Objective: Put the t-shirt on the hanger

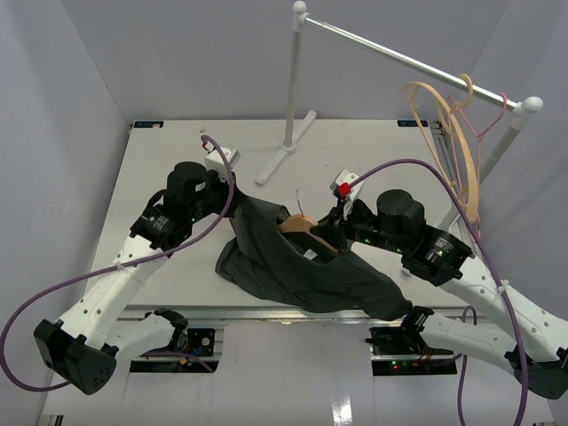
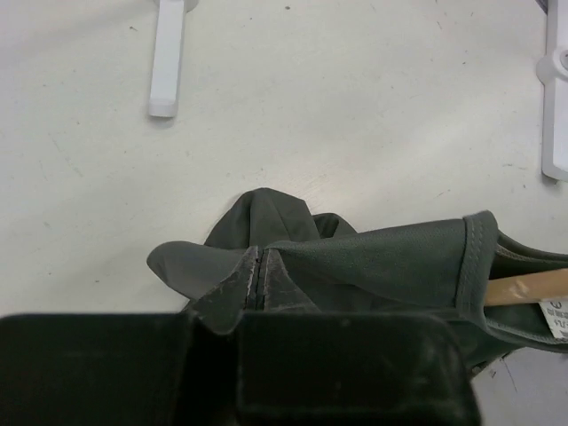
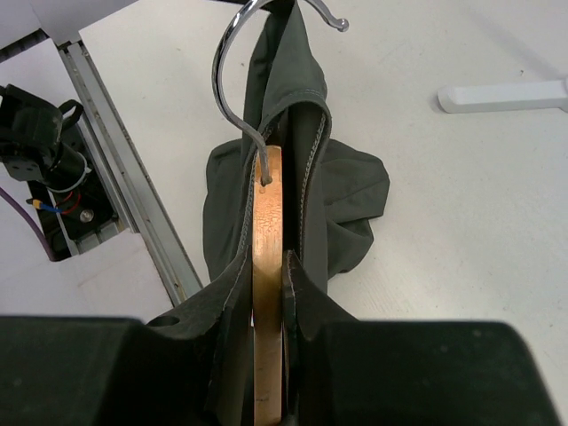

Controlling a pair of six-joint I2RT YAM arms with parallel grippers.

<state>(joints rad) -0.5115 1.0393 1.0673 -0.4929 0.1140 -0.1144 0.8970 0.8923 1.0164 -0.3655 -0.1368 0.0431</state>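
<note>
The left gripper point(image 2: 257, 280) is pressed together on a fold of the t-shirt point(image 2: 382, 257), just beside the ribbed neck opening. The cloth looks soft, light and limp. I judge it will sag and slide wherever nothing holds it, and stretch if pulled hard at the collar. The best places to take hold are probably the collar ribbing or a shoulder seam, where doubled cloth gives the pads more to bite on.

The t-shirt lies bunched in the middle of the bench point(image 1: 177, 160) toward the near edge, with one part trailing to the near right. The hanger point(image 3: 268, 222) sits inside the neck opening with its metal hook point(image 3: 232, 80) poking out. A white label point(image 2: 557, 318) shows just beside the wood. The hanger is stiff, smooth and likely light, so it could pivot in a narrow grip.

The right gripper point(image 3: 266, 271) is closed on the hanger's wooden top just below the hook, with the collar running along either side.

Toward the far edge stands a clothes rack point(image 1: 293, 80), its foot point(image 1: 286, 151) on the bench and apart from the cloth. Its rail runs toward the far right corner and carries spare hangers point(image 1: 448, 142) — a thin pink one point(image 1: 486, 120) among them. Nothing lies between the two grippers but the shirt and the hanger, though the arms crowd each other over it.
</note>
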